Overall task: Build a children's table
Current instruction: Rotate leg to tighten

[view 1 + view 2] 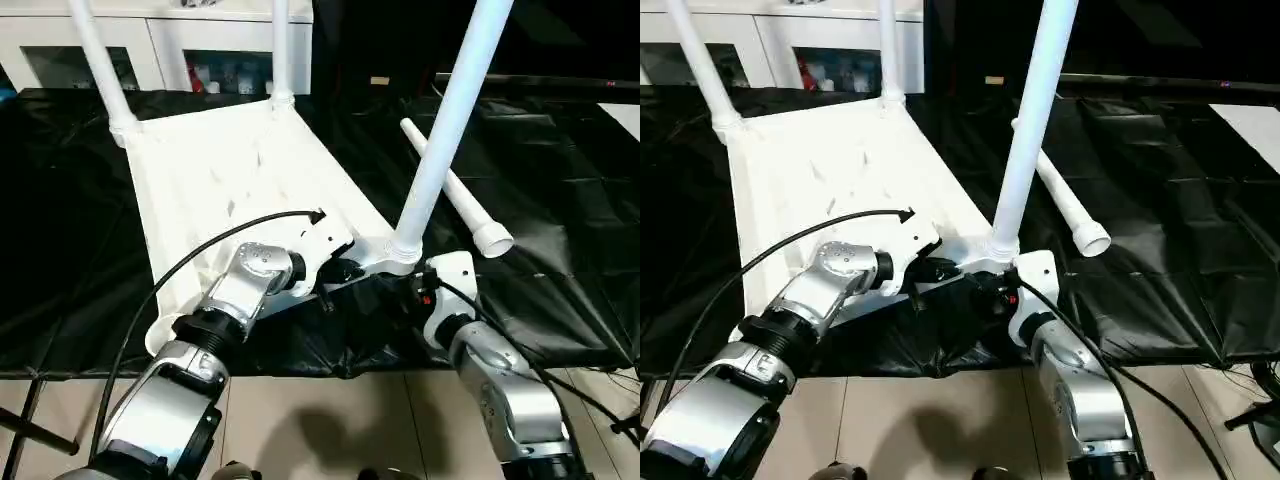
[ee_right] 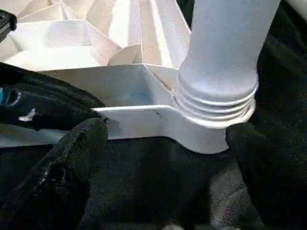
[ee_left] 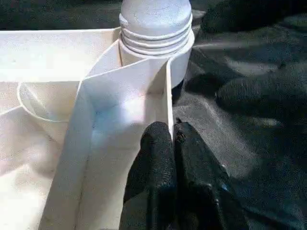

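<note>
- Left tool [image 3: 173, 143], its fingers pressed together, pinches the near rim wall of the upturned white tabletop [image 1: 250, 170], just beside the near right corner socket.
- Right tool [image 2: 165, 139] has its two black fingers [image 2: 72, 158] spread wide, one on either side of the base of the near leg [image 1: 450, 120]; neither visibly touches it.
- That leg stands upright in the corner socket, its ribbed collar showing at the joint.
- Two more legs [image 1: 100, 60] rise from the far corners.
- One loose leg [image 1: 455, 195] lies on the black sheet [image 1: 560, 200] covering the table, to the right of the tabletop.
</note>
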You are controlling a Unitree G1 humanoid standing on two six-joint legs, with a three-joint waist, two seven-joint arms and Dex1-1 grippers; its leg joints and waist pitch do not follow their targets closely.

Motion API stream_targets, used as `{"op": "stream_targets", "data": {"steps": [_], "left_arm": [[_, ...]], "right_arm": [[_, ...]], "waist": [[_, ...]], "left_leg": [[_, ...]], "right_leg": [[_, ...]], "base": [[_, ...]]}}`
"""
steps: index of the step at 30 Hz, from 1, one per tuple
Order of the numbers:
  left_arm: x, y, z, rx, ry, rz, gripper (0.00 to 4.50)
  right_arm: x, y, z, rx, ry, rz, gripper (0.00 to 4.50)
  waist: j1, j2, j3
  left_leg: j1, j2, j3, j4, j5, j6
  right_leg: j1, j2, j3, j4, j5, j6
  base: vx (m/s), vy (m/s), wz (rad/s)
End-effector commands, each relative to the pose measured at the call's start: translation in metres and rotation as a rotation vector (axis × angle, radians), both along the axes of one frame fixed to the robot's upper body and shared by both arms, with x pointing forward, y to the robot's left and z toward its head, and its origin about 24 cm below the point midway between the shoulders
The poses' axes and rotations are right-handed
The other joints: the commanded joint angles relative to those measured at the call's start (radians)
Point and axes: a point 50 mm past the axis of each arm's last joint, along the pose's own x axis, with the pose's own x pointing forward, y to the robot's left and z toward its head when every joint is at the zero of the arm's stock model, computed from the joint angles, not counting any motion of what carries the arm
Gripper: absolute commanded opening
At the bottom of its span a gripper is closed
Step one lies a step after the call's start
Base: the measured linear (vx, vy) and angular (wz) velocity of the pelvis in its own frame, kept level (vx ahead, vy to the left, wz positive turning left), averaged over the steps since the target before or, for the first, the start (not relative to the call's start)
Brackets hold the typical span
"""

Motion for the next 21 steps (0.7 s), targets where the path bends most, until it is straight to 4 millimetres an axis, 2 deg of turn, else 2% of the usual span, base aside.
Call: {"op": "stream_targets", "data": {"steps": [1, 9, 13, 14, 19, 21], "left_arm": [[-0.003, -0.001, 0.007, -0.025, -0.033, -0.080, 0.00], [-0.015, 0.009, 0.007, 0.006, -0.011, -0.241, 0.00], [-0.020, 0.012, 0.007, 0.028, 0.004, -0.308, 0.00], [-0.021, 0.013, 0.007, 0.038, 0.006, -0.330, 0.00], [-0.023, 0.016, 0.006, 0.063, 0.011, -0.359, 0.00], [-0.023, 0.017, 0.006, 0.066, 0.016, -0.363, 0.00]], "right_arm": [[-0.003, -0.008, 0.009, -0.026, -0.017, 0.033, 4.47], [-0.005, -0.027, 0.019, -0.155, -0.006, 0.274, 4.47], [0.006, -0.031, 0.018, -0.219, -0.001, 0.402, 4.47], [0.013, -0.031, 0.021, -0.216, -0.008, 0.434, 4.47], [0.031, -0.032, 0.026, -0.223, -0.006, 0.523, 4.47], [0.034, -0.032, 0.027, -0.228, 0.004, 0.556, 4.21]], "waist": [[0.004, -0.008, -0.069], [0.015, -0.009, -0.073], [0.021, -0.006, -0.074], [0.024, -0.007, -0.075], [0.026, -0.008, -0.079], [0.025, -0.007, -0.079]], "left_leg": [[0.014, 0.022, -0.013, -0.071, -0.309, 0.021], [0.015, 0.025, -0.009, -0.065, -0.271, 0.033], [0.018, 0.028, -0.007, -0.062, -0.269, 0.027], [0.023, 0.028, -0.004, -0.059, -0.271, 0.027], [0.020, 0.029, -0.002, -0.057, -0.233, 0.036], [0.019, 0.028, -0.001, -0.056, -0.230, 0.038]], "right_leg": [[0.041, -0.055, 0.047, -0.086, -0.413, -0.109], [0.047, -0.056, 0.049, -0.072, -0.335, -0.144], [0.044, -0.058, 0.050, -0.069, -0.319, -0.166], [0.041, -0.058, 0.051, -0.067, -0.306, -0.175], [0.046, -0.055, 0.054, -0.054, -0.243, -0.203], [0.048, -0.053, 0.054, -0.052, -0.234, -0.210]], "base": [[0.000, 0.000, 0.00], [0.000, 0.000, 0.00], [0.000, 0.000, 0.00], [0.000, 0.000, 0.00], [0.000, 0.000, 0.00], [0.000, 0.000, 0.00]]}}
